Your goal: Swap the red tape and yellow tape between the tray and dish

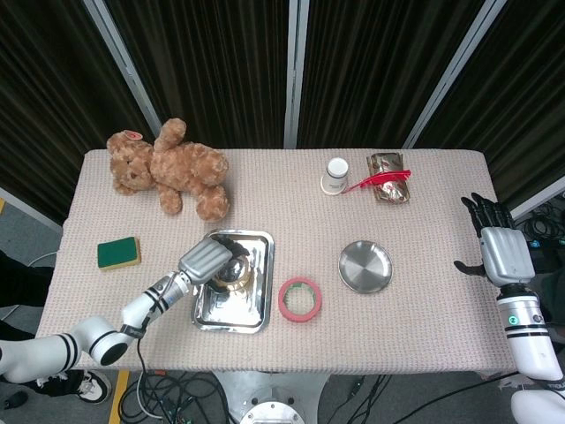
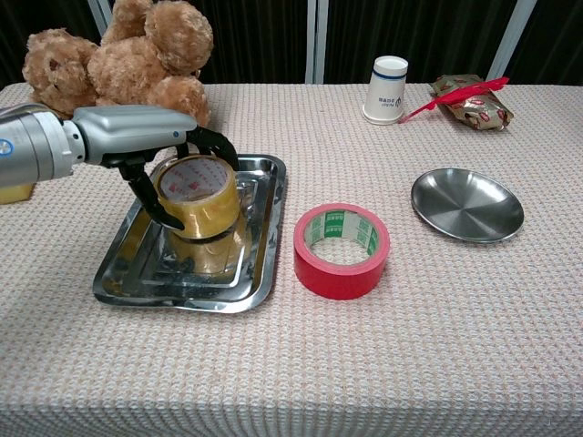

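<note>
While the left hand [image 2: 137, 146] grips the yellow tape [image 2: 197, 195] above the tray [image 2: 258, 273] (tilted), the right hand [image 1: 500, 252] hangs spread; nothing held.

I am working in a robot lab or test bay, not a home. Dark curtains [image 1: 212, 71] with pale metal posts [image 1: 296, 71] close off the far side of my worktop [image 1: 397, 327], which wears a beige woven cloth. Loose cables [image 1: 177, 393] lie on the grey floor [image 1: 35, 230] below its near edge. The props are mismatched: teddy [image 1: 172, 168], sponge [image 1: 118, 253], paper cup [image 1: 335, 175].
</note>
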